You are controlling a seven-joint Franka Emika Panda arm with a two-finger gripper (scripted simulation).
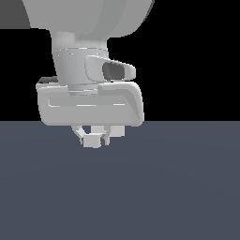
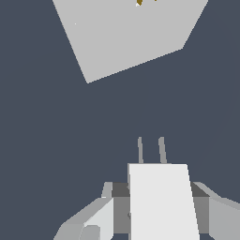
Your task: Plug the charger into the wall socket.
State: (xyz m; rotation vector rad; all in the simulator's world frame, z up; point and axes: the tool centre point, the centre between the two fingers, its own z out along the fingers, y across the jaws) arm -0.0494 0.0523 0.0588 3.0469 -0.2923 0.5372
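Small white charger (image 2: 161, 201) block, two grey prongs forward, clamped in gripper (image 1: 95, 139); white square wall socket (image 2: 126, 40) well ahead.

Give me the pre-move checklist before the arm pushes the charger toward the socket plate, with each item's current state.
1. Grip: the small white rectangular charger block sits between the fingers of the gripper. Ok.
2. Prongs: the two short grey prongs stick out ahead of the block, unobstructed. Ok.
3. Target in sight: the flat white square socket plate shows in the wrist view, ahead of the prongs. Ok.
4. Gap: prongs and plate are apart, with dark grey floor between. Ok.
5. Alignment: the plate looks rotated relative to the block, and its centre marks sit at the picture's edge. Not ok.
6. Prong-to-hole match: cannot tell.
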